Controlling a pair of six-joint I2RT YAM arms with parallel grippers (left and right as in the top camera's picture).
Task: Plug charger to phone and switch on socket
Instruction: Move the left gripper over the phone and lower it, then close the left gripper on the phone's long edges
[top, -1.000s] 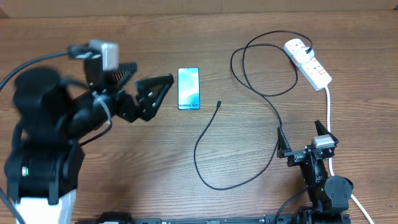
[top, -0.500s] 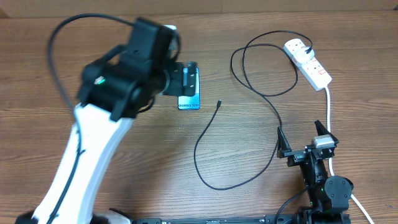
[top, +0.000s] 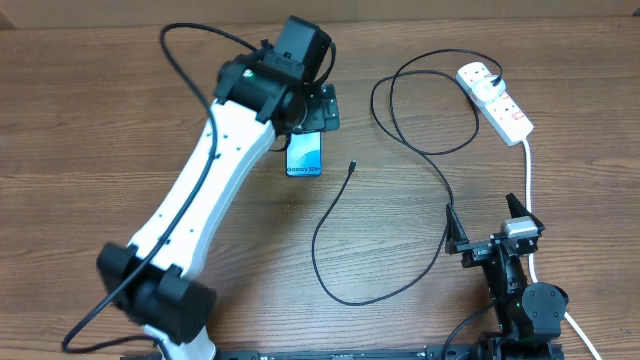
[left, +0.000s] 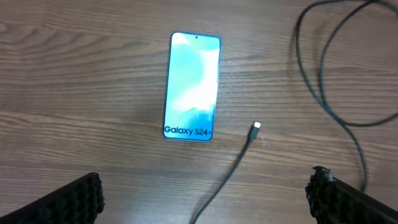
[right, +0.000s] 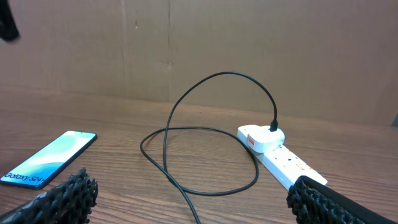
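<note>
The left gripper (top: 322, 108) hangs over the top end of the phone (left: 191, 87), spread wide and holding nothing. The phone lies screen-up on the counter (top: 560, 180). The charger (left: 255, 128) tip lies just beside its lower corner, not touching. The charger's other end is plugged into the socket (top: 497, 102). The right gripper (top: 487, 232) sits wide open and empty by the near edge.

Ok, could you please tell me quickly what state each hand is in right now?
Left hand: open, holding nothing, above the phone.
Right hand: open, holding nothing.
</note>
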